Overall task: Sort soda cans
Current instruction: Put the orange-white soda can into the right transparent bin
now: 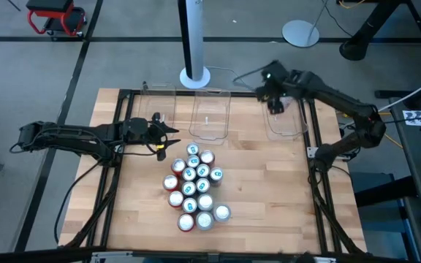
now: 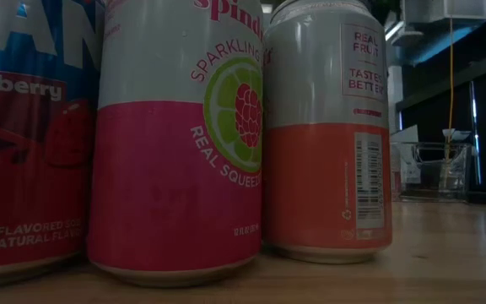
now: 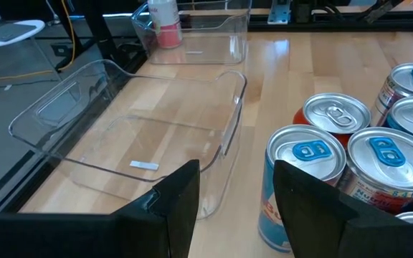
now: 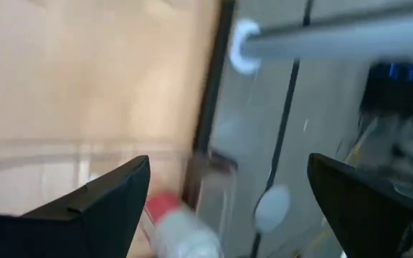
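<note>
The soda cans (image 1: 194,186) stand upright in a tight cluster on the table's middle, their bodies red, blue-teal and silver-white. The low view shows three of them close up, among them a white-and-pink can (image 2: 175,143). My left gripper (image 1: 170,139) (image 3: 236,186) is open, well above the table just left of the cluster. A blue-teal can (image 3: 303,179) stands just beyond one of its fingers, untouched. My right gripper (image 1: 275,102) (image 4: 229,163) is open above the right clear bin. A white-and-pink can (image 3: 165,25) (image 4: 185,229) sits inside that bin.
Three clear plastic bins line the table's far edge: left (image 1: 159,109), middle (image 1: 210,113) (image 3: 127,136) and right (image 1: 283,117). A white pole base (image 1: 194,75) stands behind them. Bare wood lies on both sides of the cluster and toward the near edge.
</note>
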You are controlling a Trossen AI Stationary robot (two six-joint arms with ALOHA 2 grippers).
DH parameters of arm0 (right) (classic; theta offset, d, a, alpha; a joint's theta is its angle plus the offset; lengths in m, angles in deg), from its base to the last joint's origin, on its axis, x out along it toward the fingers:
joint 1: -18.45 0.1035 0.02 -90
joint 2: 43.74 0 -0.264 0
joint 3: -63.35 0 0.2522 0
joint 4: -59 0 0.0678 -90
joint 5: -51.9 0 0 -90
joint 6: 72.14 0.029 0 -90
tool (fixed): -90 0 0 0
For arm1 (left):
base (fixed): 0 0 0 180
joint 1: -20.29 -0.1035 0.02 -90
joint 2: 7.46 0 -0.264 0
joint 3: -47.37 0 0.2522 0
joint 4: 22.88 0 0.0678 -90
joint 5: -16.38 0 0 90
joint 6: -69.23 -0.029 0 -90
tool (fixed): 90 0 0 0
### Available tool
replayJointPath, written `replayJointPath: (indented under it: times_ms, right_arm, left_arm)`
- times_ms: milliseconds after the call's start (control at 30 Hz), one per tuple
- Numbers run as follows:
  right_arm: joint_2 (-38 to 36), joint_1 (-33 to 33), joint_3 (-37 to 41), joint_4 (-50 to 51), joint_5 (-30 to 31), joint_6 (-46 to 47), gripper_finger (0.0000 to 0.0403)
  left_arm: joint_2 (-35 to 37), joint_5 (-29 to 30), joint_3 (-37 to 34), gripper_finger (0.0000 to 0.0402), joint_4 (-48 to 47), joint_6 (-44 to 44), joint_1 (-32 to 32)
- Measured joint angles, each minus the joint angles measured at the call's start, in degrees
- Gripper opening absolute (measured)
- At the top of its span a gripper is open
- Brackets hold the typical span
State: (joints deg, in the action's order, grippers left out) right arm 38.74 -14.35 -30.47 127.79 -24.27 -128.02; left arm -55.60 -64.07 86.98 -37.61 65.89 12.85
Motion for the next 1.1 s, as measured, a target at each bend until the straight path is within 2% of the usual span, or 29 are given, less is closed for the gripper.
replayJointPath:
  times_ms: [167,367,433,567,867,1100]
  right_arm:
    - [0.04,11.55,0.02,0.71,-1.65,0.15,0.0376]
    - [0.04,24.57,0.03,-0.58,-4.77,5.34,0.0376]
    - [0.04,28.25,0.04,-1.39,-4.16,6.2,0.0376]
    - [0.04,33.53,0.04,-3.33,-1.01,8.93,0.0376]
    - [0.31,42.35,0.07,-12.21,-0.8,16.65,0.0376]
    - [2.81,49.53,0.07,-20.31,-4.1,18.32,0.0376]
  left_arm:
    - [0.0,-0.01,0.0,0.0169,-0.05,0.32,0.01]
    - [0.0,0.0,0.0,0.0169,-0.01,0.09,0.02]
    - [0.0,-0.01,0.0,0.0169,0.3,-0.15,0.02]
    - [0.0,-0.01,0.0,0.0169,0.52,-0.35,0.01]
    - [0.0,0.0,0.0,0.0169,0.45,-1.79,0.02]
    - [0.0,-0.01,0.0,0.0169,0.45,-1.81,0.01]
